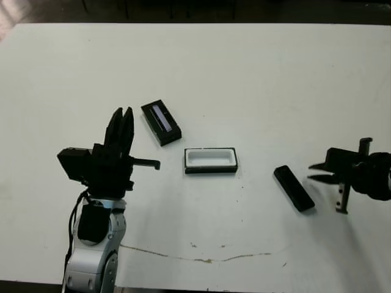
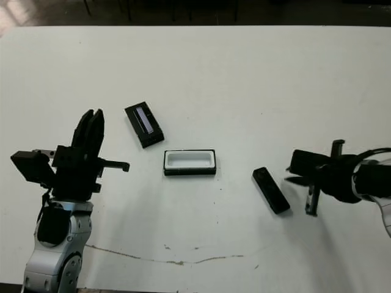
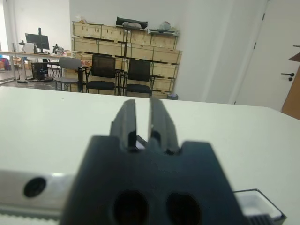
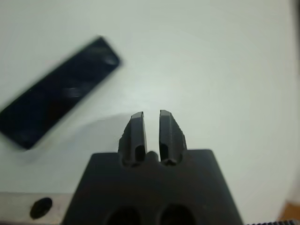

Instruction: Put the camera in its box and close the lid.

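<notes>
Your camera (image 1: 294,188) lies on the worktop (image 1: 256,79) just beside the right gripper (image 1: 319,172) — clenched, grasping nothing. Box (image 1: 210,160) sits mid-worktop, uncovered; lid (image 1: 161,121) beyond. Left gripper (image 1: 124,119) — clenched too.

The camera (image 4: 56,91) is blurred in the right wrist view, its screen indiscernible; the box (image 3: 260,206) beside the left gripper's body is cut off by the picture's edge.

Bright even overhead light, soft short shadows, white table (image 1: 256,73) slightly washed out, right wrist view blurred.
</notes>
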You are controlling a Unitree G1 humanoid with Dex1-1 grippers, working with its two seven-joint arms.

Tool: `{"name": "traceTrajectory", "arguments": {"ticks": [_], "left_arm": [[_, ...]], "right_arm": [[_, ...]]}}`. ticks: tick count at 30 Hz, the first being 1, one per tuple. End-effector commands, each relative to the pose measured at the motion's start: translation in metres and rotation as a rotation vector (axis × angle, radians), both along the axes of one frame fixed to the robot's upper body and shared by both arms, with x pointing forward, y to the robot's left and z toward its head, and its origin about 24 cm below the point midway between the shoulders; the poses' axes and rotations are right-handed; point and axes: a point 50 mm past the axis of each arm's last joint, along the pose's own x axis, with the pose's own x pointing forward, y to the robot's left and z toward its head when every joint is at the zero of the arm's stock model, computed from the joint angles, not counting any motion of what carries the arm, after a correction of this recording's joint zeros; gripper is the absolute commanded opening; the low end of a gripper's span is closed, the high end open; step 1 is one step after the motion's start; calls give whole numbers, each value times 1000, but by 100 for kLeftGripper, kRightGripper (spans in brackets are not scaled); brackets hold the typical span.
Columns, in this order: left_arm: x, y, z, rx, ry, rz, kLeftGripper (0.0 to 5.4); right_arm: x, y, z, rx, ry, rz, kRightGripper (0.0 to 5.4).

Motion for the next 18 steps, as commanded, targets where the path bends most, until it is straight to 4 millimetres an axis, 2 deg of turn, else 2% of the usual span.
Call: {"name": "traceTrajectory", "arguments": {"ticks": [1, 5, 9, 11, 15, 18], "left_arm": [[-2, 3, -7, 14, 38, 11, 4], [-3, 3, -7, 15, 37, 10, 4], [-3, 3, -8, 24, 38, 10, 4], [-2, 3, -8, 24, 38, 6, 4], [-3, 3, -10, 22, 40, 0, 4], [-3, 4, -10, 22, 44, -1, 4]], "right_arm": [[-6, 0, -3, 16, -155, -73, 0], [-16, 5, 1, 156, -299, -129, 0], [-26, 8, 2, 606, -286, -193, 0], [-31, 7, 2, 764, -275, -232, 0], [-44, 11, -3, 951, -264, -323, 0], [-56, 17, -7, 991, -242, -388, 0]]}}
